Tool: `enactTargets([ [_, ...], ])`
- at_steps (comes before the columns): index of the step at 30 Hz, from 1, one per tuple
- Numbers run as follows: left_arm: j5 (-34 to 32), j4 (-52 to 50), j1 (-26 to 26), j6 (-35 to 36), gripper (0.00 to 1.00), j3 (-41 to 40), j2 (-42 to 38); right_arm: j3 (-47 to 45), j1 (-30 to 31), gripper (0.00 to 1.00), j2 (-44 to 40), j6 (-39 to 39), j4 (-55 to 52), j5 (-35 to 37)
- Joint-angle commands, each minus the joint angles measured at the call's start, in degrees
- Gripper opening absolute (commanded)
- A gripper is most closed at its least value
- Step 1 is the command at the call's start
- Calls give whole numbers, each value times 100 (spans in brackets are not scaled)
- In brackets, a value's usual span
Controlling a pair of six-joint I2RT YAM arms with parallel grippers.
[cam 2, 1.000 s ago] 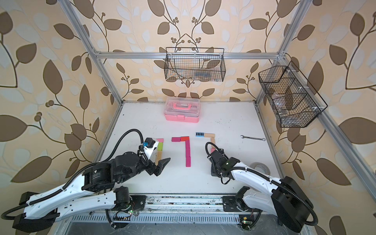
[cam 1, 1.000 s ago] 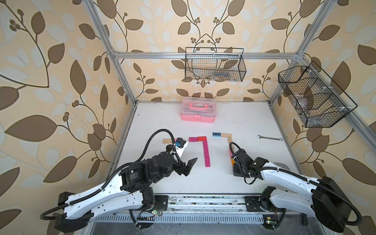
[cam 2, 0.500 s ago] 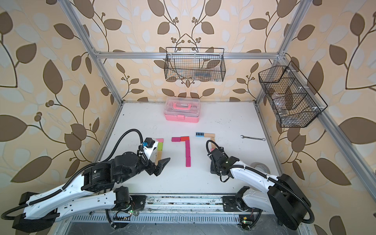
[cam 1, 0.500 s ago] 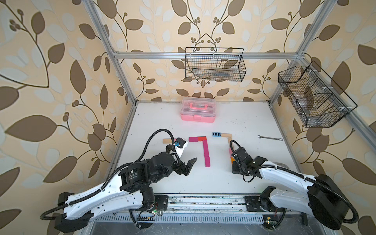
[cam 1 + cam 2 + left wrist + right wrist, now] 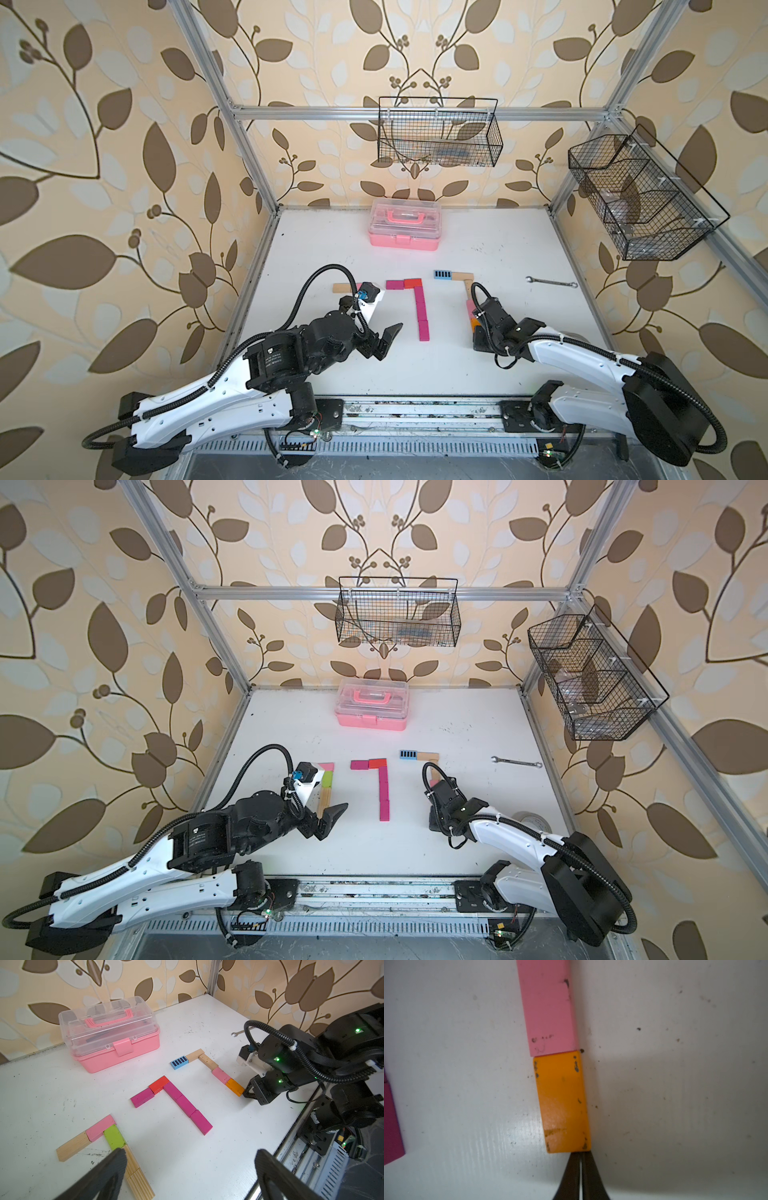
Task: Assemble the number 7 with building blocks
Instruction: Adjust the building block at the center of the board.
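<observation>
Left pincer (image 5: 190, 1159): spread wide and empty, hovering over the lower stem of the left-hand seven of plain wood, light pink and lime green flat blocks (image 5: 99, 1129). Centre of the white tabletop (image 5: 207, 1022): a seven of magenta blocks with a red corner block (image 5: 182, 1103), its joints closed. Right-hand seven, with a blue-striped block and plain wood above (image 5: 221, 1075): its stem ends in a flat orange rectangular block (image 5: 562, 1103) butted against a light pink block (image 5: 550, 1007), slightly askew. Right pincer (image 5: 580, 1159): pressed together, its tips touching the orange block's free end, off-centre toward one corner. Judged step: nudging this block true. Recommend pushing along the stem's line from mid-end, gently, lest the block pivot or the pink one shift. Pink plastic case with clear lid (image 5: 116, 1057): latched, contents indistinct. Black wire basket on the back wall (image 5: 436, 137) and compartmented wire basket on the right wall (image 5: 640, 208): contents not identifiable.
</observation>
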Motion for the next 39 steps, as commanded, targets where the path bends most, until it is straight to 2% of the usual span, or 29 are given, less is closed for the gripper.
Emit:
enactTargets([
  [1, -88, 143, 74, 98, 99, -9, 21, -38, -33, 8, 103, -64, -13, -73],
  [5, -32, 155, 74, 92, 99, 18, 133, 23, -44, 8, 7, -99, -220, -63],
  [9, 85, 191, 97, 55, 99, 85, 509, 102, -54, 9, -619, -101, -691, -66],
  [13, 313, 462, 107, 3, 99, 217, 1155, 355, -271, 11, -1145, -292, -1122, -101],
  [18, 470, 773, 126, -140, 99, 650, 2289, 672, -848, 12, -1261, -769, -1148, -339],
  [22, 535, 1269, 138, -167, 99, 888, 3190, 678, -1747, 11, -1182, -1269, -727, -854],
  [27, 906, 1665, 234, -88, 99, 1349, 4270, 684, -2511, 12, -889, -1693, -101, -1449],
  [33, 1028, 1469, 413, -346, 99, 2344, 5859, 754, -2918, 11, 14, -2032, 647, -2077],
  [36, 1071, 1325, 561, -596, 98, 2785, 6538, 854, -3008, 11, 346, -2143, 833, -2116],
  [39, 1104, 1314, 693, -766, 93, 3051, 6947, 880, -3128, 11, 580, -2202, 1012, -2274],
])
